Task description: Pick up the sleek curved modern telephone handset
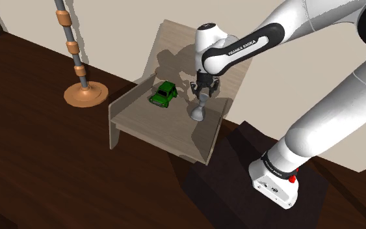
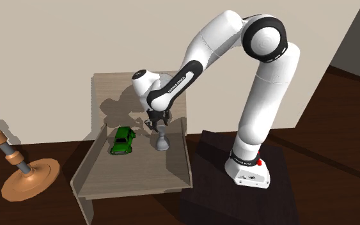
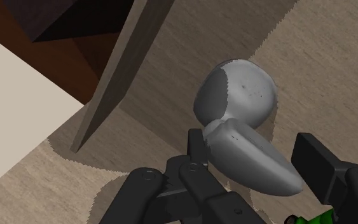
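The grey curved telephone handset [image 1: 198, 112] [image 2: 162, 142] stands nearly upright over the wooden seat [image 1: 154, 125] [image 2: 133, 174], its rounded end down. My black gripper [image 1: 202, 95] [image 2: 158, 126] comes down on its upper end. In the wrist view the gripper [image 3: 254, 153] is open around the handset [image 3: 241, 102], with one finger on each side of its narrow part. I cannot tell whether the rounded end touches the seat.
A green toy car [image 1: 164, 94] [image 2: 123, 139] [image 3: 311, 219] sits on the seat close beside the handset. The seat has raised side panels [image 1: 124, 110] [image 3: 123, 70] and a back. A copper lamp base [image 1: 84, 95] [image 2: 30, 180] stands on the dark floor.
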